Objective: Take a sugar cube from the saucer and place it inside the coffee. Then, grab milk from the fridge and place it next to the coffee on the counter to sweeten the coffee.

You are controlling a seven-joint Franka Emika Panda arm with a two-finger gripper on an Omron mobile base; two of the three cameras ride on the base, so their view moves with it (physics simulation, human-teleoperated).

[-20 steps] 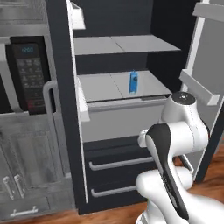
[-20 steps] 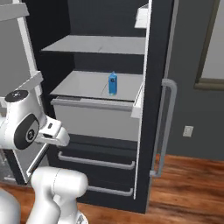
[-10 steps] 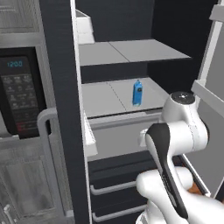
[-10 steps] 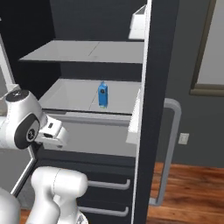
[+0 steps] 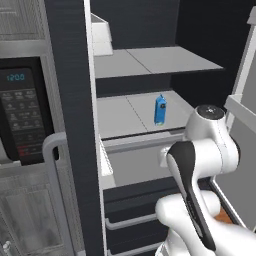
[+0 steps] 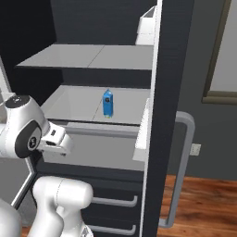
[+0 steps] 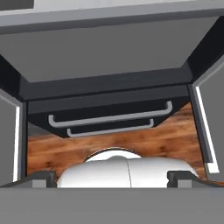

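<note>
Dark fridge point(image 5: 145, 20) stands open ahead with pale grey shelves, the blue milk point(image 5: 160, 110) carton upright alone near the front middle of the lower shelf, a microwave point(image 5: 22, 115) to its left, while the gripper point(image 7: 112, 176) hangs below, jaws spread wide, holding nothing.

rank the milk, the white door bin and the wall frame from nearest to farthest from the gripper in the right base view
1. milk: upright on the middle shelf, just up and right of the open gripper.
2. white door bin: high on the fridge door, above the milk.
3. wall frame: on the grey wall beyond the door, far right.
</note>
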